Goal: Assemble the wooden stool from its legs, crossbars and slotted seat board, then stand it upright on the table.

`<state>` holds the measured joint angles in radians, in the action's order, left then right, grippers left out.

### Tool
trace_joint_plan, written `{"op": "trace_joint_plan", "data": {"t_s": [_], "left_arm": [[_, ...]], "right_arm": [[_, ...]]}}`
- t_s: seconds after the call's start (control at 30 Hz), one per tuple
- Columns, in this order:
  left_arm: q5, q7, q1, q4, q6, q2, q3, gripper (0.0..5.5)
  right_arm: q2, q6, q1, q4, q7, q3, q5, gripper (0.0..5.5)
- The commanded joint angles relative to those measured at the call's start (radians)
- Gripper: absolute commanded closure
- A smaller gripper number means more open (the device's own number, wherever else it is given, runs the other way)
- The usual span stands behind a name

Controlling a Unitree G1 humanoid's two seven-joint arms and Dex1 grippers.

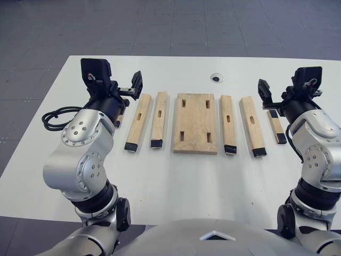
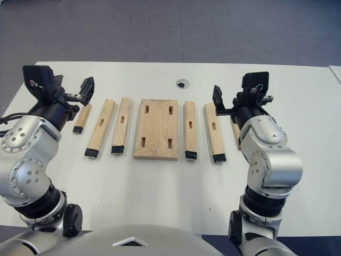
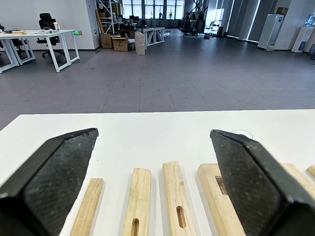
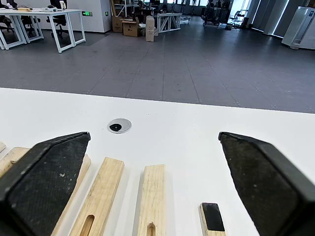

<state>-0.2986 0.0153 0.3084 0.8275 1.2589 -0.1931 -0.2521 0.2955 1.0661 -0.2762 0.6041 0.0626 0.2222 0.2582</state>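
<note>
Nearest me lay a bare stretch of the white table [image 1: 176, 176]. Beyond it, the stool's parts sat unassembled in one row, all lying flat and apart from each other. In the middle was the slotted seat board [image 1: 195, 123], a pale wooden rectangle with four small slots. To its left lay the inner left leg [image 1: 159, 118] and the outer left leg [image 1: 137, 121]. To its right lay the inner right leg [image 1: 227, 124] and the outer right leg [image 1: 252, 125]. Each leg showed one slot in its upper face and a black cap on the end toward me. Outermost were two shorter, thinner pieces (the crossbars, by their look): the left crossbar [image 2: 82, 118] and the right crossbar [image 1: 276, 128], which had black ends. A black cable [image 1: 56, 116] looped from my left arm at the far left.

My left pincer [image 3: 153, 135] hung above the left end of the row, over the left crossbar. Its two fingers were spread wide with nothing between them. My right pincer [image 4: 153, 137] hung over the right end, near the right crossbar, fingers also spread wide and holding nothing.

Farther off, a round cable grommet [image 1: 216, 78] sat in the table near its far edge, behind the seat board. Past the table stretched grey floor [image 1: 160, 26].
</note>
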Motion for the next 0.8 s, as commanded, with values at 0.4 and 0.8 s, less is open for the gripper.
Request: {"op": "trace_joint_plan", "data": {"t_s": [0.4,0.8], "left_arm": [[0.015,-0.010,0.005,-0.017,0.002,-0.002,-0.007,1.29],[0.024,-0.017,-0.005,-0.004,0.001,0.010,-0.004,1.29]], "right_arm": [[0.013,-0.008,-0.017,-0.011,0.000,0.008,-0.010,0.69],[0.051,-0.035,0.003,-0.040,0.021,0.027,-0.012,0.69]]}}
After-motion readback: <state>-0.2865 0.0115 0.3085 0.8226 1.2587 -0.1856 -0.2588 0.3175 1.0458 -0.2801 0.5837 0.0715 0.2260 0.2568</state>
